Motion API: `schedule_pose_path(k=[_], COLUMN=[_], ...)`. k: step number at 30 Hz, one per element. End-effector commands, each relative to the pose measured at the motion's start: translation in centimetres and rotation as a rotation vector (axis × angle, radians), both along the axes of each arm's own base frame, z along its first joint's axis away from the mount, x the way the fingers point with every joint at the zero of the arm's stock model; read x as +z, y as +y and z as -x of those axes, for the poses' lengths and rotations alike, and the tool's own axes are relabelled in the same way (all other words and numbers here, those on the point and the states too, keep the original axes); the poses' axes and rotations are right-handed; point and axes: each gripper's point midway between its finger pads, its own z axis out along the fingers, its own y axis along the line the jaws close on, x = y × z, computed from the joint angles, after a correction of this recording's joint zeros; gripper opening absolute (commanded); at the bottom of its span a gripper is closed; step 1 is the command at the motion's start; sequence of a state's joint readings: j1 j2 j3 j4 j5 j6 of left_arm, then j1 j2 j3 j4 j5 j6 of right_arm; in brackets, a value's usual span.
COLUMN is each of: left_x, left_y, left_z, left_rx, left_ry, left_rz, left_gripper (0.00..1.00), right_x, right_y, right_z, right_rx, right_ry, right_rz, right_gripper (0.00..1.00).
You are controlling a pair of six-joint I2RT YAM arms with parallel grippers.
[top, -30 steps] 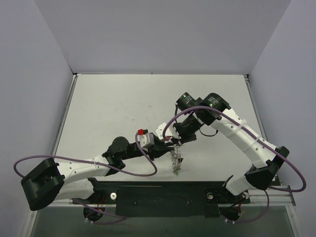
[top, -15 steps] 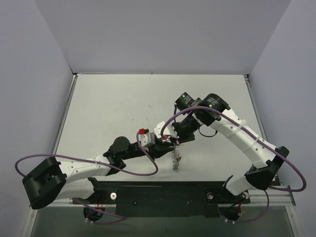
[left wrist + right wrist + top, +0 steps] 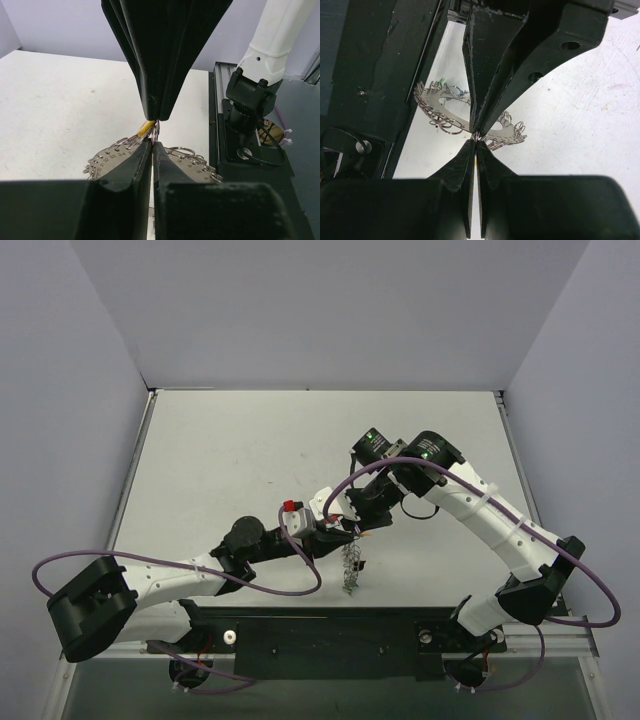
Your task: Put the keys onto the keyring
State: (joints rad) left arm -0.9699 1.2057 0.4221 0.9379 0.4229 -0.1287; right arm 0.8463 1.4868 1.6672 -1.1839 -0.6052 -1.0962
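Left wrist view: left gripper [image 3: 152, 145] with jaws a bare slit apart, cannot tell whether pinching anything. Just beyond its tips, yellow key [image 3: 146, 128]. Then right gripper [image 3: 159, 118], clenched, meeting it tip to tip. Hanging beneath both jaws, keyring [image 3: 107, 159]. Could drop ring or key if a pinch slips on such thin metal. No containers visible.
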Motion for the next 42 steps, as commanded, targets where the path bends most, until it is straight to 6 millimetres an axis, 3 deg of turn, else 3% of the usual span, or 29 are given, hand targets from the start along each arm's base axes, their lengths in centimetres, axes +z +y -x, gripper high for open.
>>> schedule_pose_path(k=[1, 2, 6, 14, 24, 29, 32, 36, 38, 42], left_x=[1.7, 1.9, 2.0, 3.9, 6.0, 7.4, 7.5, 7.7, 7.9, 8.0], left_y=[-0.3, -0.3, 0.0, 1.8, 2.9, 3.6, 3.6, 3.6, 3.6, 3.6], left_z=[0.2, 0.2, 0.2, -1.6, -1.6, -2.1, -2.0, -1.0, -0.6, 0.2], left_rx=[-0.015, -0.017, -0.021, 0.057, -0.004, -0.011, -0.029, -0.082, -0.109, -0.162], left_ry=[-0.022, -0.023, -0.014, 0.071, 0.116, 0.147, 0.146, 0.071, 0.031, -0.009], left_rz=[0.045, 0.048, 0.062, 0.173, 0.246, 0.320, 0.322, 0.302, 0.289, 0.266], left_gripper=[0.08, 0.00, 0.00, 0.00, 0.00, 0.00, 0.00, 0.00, 0.00, 0.00], right_x=[1.0, 1.1, 0.8, 0.0, -0.4, -0.9, -0.1, 3.1, 4.6, 5.7], right_y=[0.5, 0.6, 0.4, -1.2, -2.9, -2.8, -2.3, -1.2, -0.6, 0.3], right_z=[0.3, 0.3, 0.3, 0.5, 0.0, 0.0, 0.1, -1.6, -2.1, 0.0], right_rx=[0.000, 0.001, -0.010, -0.032, -0.053, -0.074, -0.105, -0.253, -0.306, -0.254], right_ry=[-0.002, -0.005, -0.002, 0.000, -0.051, -0.053, -0.032, 0.061, 0.116, 0.230], right_rz=[-0.026, -0.031, -0.021, 0.007, 0.006, -0.017, -0.061, -0.243, -0.329, -0.412], right_gripper=[0.00, 0.00, 0.00, 0.00, 0.00, 0.00, 0.00, 0.24, 0.30, 0.40])
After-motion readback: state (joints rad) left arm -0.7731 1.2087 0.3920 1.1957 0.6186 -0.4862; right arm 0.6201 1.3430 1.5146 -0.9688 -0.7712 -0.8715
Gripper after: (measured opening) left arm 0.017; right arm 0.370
